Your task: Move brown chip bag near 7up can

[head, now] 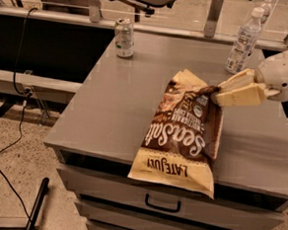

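The brown chip bag (182, 135) lies on the grey cabinet top (115, 100), its "LATE JULY" end hanging over the front edge and its far end lifted a little. My gripper (218, 92) comes in from the right and is shut on the bag's upper right edge, its cream fingers (239, 92) pinching the crinkled foil. The 7up can (124, 38) stands upright near the back left corner of the top, well away from the bag.
A clear plastic water bottle (243, 41) stands at the back right, just behind my gripper. Drawers (162, 205) sit below the front edge. A rail and chair legs run behind the cabinet. Black cables (18, 78) hang on the left over the speckled floor.
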`<state>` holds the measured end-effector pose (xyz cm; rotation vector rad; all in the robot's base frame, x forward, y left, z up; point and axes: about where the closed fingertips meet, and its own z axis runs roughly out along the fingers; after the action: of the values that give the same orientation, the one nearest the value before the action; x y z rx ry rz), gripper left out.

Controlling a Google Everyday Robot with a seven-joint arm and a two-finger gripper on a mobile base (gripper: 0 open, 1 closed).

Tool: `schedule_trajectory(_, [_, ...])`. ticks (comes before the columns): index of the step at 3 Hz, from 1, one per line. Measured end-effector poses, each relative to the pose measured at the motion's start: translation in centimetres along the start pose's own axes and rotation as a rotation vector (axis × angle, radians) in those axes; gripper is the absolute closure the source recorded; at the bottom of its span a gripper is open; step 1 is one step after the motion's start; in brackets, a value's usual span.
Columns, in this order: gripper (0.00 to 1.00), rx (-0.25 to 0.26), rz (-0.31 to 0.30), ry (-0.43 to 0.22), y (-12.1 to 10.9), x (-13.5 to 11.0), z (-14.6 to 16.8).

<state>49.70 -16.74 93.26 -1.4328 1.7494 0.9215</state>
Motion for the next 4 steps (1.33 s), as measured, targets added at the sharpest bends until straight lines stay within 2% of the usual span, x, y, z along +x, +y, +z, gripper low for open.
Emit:
schedule_trajectory(1, [1.0, -0.015, 0.012, -0.073, 0.4, -1.0, 2.0])
schedule_trajectory(2, [1.0, -0.026, 0.016, -0.125, -0.4, -2.2, 4.0])
schedule_trajectory(3, [1.0, -0.018, 0.037, -0.16, -1.8, -3.1, 5.2])
schedule_trajectory(4, [1.0, 0.003, 0.073, -0.185, -4.3, -3.9, 6.5])
